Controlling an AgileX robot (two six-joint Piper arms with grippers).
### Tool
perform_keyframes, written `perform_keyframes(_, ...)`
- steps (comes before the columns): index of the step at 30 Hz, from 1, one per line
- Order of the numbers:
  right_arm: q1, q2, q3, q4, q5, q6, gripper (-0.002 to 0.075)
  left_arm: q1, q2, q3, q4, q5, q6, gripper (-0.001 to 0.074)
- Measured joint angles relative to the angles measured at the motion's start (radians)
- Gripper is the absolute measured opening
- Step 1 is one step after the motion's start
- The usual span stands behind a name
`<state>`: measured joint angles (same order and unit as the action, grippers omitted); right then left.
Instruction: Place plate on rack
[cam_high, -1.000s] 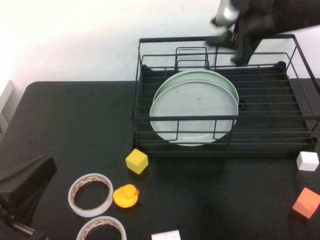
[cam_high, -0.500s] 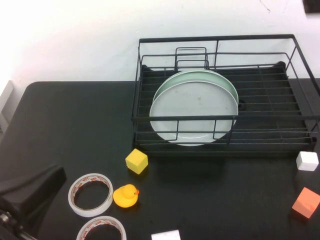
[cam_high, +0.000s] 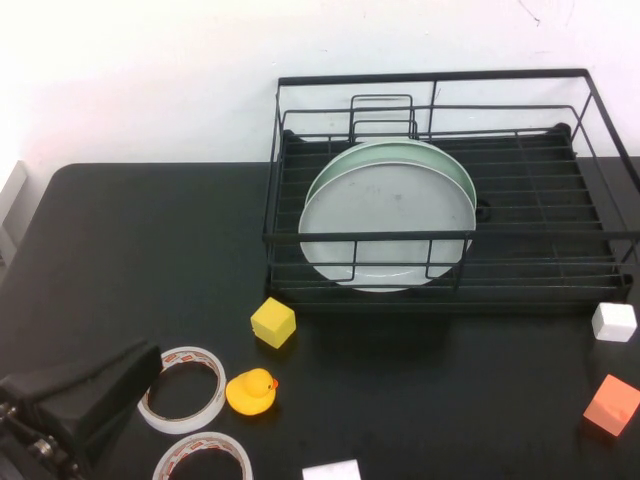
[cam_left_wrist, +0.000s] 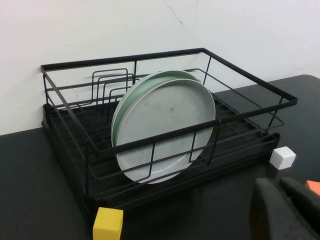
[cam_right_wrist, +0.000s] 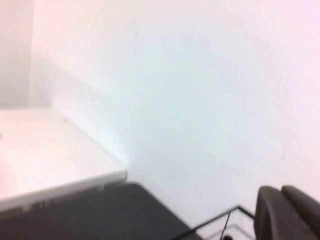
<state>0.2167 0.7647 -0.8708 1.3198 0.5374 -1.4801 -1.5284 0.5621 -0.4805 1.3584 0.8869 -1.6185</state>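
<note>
I see a black table (cam_high: 150, 230). On it stands a black wire dish rack (cam_high: 440, 260) at the far right. In front lie a yellow cube (cam_high: 273, 322), a yellow rubber duck (cam_high: 251, 391), two tape rolls (cam_high: 181, 387), a white cube (cam_high: 614, 321), an orange block (cam_high: 611, 405) and a white block (cam_high: 331, 470).

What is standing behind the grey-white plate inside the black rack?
A mint green plate stands directly behind the grey-white plate in the rack, leaning the same way. Only its upper rim shows; the rest is covered, so I cannot tell whether they touch.
</note>
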Motion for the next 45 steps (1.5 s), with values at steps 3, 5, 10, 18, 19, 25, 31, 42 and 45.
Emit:
perform_keyframes(3,0.000,-0.099,0.066,0.039,-0.006,-0.024,0.0005,0.000,0.000,0.000,0.000,0.000,0.000,-0.0001)
perform_keyframes(5,0.000,-0.160,0.103,0.047,-0.006,-0.030,0.0005,0.000,0.000,0.000,0.000,0.000,0.000,-0.0001)
perform_keyframes(10,0.000,-0.285,0.177,0.099,-0.040,-0.033,0.0005,0.000,0.000,0.000,0.000,0.000,0.000,-0.0001)
perform_keyframes(18,0.000,-0.351,0.261,0.153,-0.140,-0.033,0.0003,0.000,0.000,0.000,0.000,0.000,0.002,-0.0001)
perform_keyframes(19,0.000,-0.351,0.268,0.153,-0.142,-0.033,0.0003,0.000,0.000,0.000,0.000,0.000,0.002,-0.0001)
perform_keyframes(25,0.000,-0.351,0.299,0.155,-0.163,-0.030,0.0001,0.000,0.000,0.000,0.000,0.000,0.002,-0.0001)
perform_keyframes(31,0.000,-0.351,0.373,0.170,-0.318,-0.014,0.0001,0.000,0.000,0.000,0.000,0.000,0.002,-0.0001)
perform_keyframes(42,0.000,-0.351,0.578,0.182,-0.464,-0.012,0.0000,0.000,0.000,0.000,0.000,0.000,0.002,-0.0001)
perform_keyframes(45,0.000,-0.368,0.620,0.148,-0.478,-0.003,0.0000,0.000,0.000,0.000,0.000,0.000,0.002,-0.0001)
